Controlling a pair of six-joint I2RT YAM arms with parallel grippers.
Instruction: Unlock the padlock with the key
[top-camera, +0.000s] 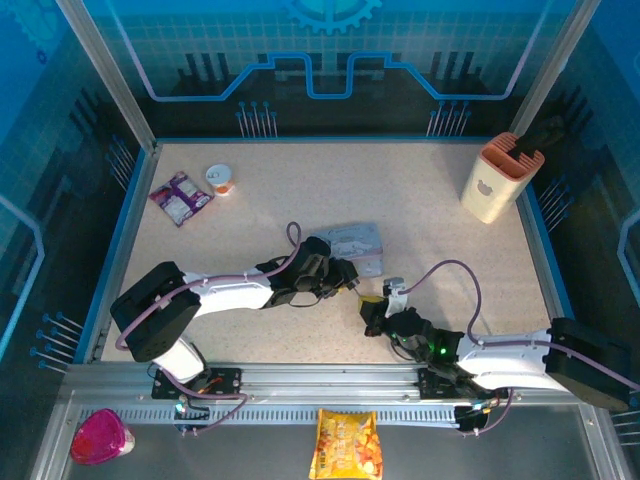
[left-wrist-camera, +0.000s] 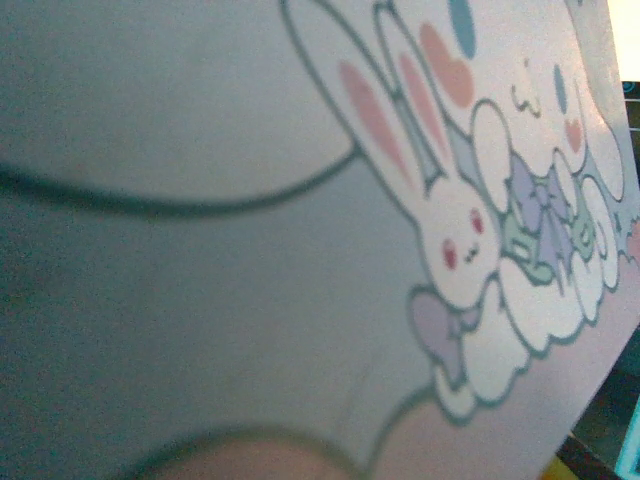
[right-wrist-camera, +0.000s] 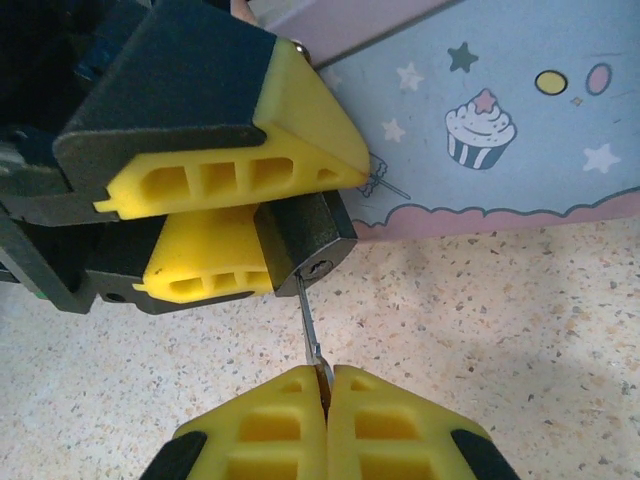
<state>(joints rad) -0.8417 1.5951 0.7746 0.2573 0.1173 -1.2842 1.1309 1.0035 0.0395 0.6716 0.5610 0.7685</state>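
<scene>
1. Right gripper (right-wrist-camera: 325, 385) clamps the thin key (right-wrist-camera: 310, 325), tip at the keyhole (right-wrist-camera: 320, 268).
2. Left gripper (right-wrist-camera: 310, 222) pinches the small padlock (right-wrist-camera: 305, 238) by its body, beside the tin box (right-wrist-camera: 500, 150).
3. Key seems stiff, light, slippery; hold its head firmly.

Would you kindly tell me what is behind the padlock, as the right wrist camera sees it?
The pale blue tin box, printed with a cupcake and stars, sits behind the padlock. The left gripper clamps the padlock, hiding the padlock's top and the box's left part.
</scene>
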